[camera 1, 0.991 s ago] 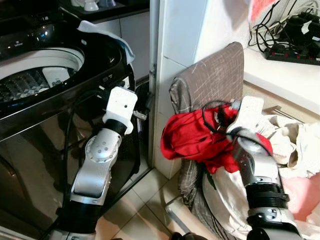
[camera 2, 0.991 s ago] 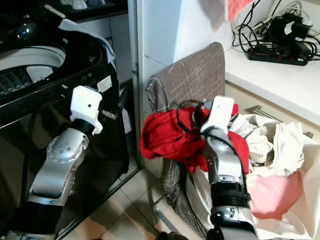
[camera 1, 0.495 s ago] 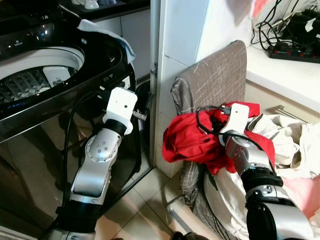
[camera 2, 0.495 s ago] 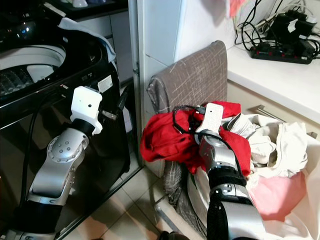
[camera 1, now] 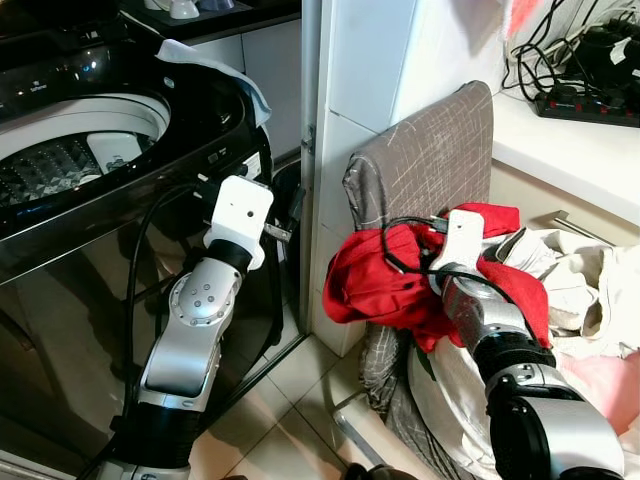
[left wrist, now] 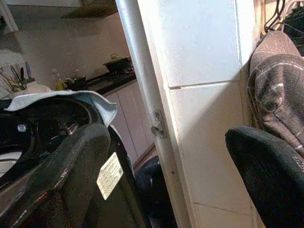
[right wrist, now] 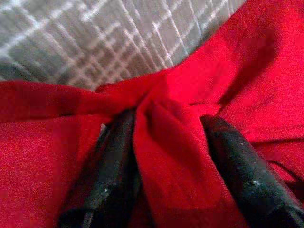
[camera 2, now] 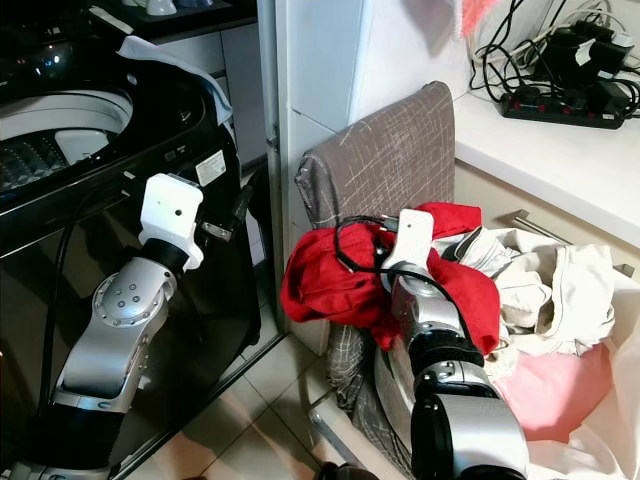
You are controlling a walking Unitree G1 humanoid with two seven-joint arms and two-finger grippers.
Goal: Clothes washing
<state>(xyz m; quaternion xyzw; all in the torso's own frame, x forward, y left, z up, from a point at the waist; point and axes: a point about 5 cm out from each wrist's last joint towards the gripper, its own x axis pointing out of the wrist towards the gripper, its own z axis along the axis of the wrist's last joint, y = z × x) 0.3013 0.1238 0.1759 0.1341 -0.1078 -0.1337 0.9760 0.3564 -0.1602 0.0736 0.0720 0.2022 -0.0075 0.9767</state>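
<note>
A red garment (camera 1: 375, 280) hangs bunched over the back left edge of the laundry basket, against a grey checked cloth (camera 1: 430, 160). My right gripper (right wrist: 171, 156) is shut on a fold of the red garment, one black finger (right wrist: 114, 161) on each side of it; from the head its fingers are buried in the cloth below the white wrist (camera 1: 458, 238). To the left stands the black top-loading washing machine (camera 1: 120, 200), lid up, with its steel drum (camera 1: 60, 160) showing. My left gripper (camera 1: 288, 212) is raised beside the washer's front corner, open and holding nothing.
A pale blue cloth (camera 1: 215, 62) lies over the washer's back corner. Cream clothes (camera 1: 575, 285) and a pink one (camera 1: 612, 385) fill the basket. A white tiled pillar (camera 1: 350, 90) separates washer and basket. A power strip with cables (camera 1: 585, 100) sits on the counter.
My right wrist has shifted left and a little down onto the red garment, which has stayed in place. The left arm has stayed put.
</note>
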